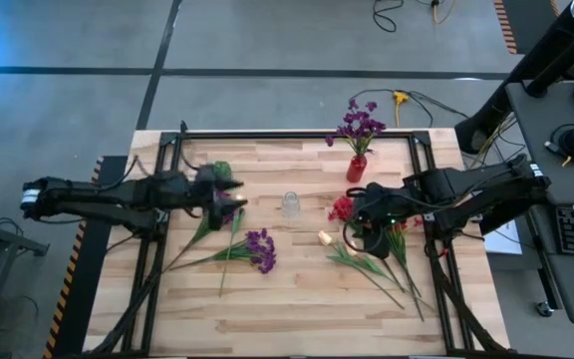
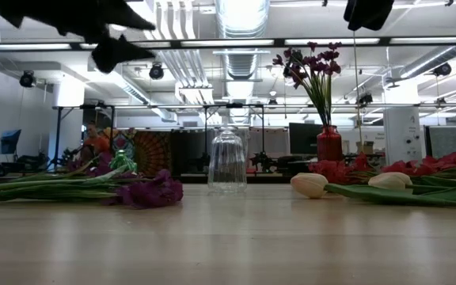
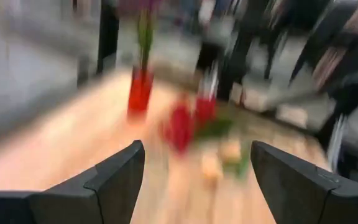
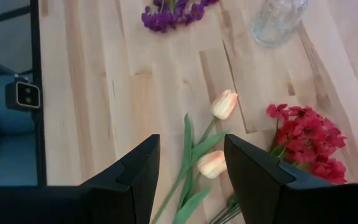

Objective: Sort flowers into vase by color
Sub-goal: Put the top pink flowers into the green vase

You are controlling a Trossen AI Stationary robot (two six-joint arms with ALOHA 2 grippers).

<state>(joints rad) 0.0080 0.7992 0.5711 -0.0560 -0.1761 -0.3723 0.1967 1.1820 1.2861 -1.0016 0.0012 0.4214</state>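
Observation:
A red vase at the table's far side holds purple flowers. A clear glass vase stands upright mid-table. More purple flowers lie flat left of centre. Red flowers and cream tulip buds lie flat right of centre on their green stems. My left gripper hovers open above the table's left part, with nothing between its fingers. My right gripper hangs open above the tulip buds and points down at them without touching.
Black frame rails run along the table's left and right sides. A purple blossom with long stems lies under my left gripper. Bare wood spans the near part of the table.

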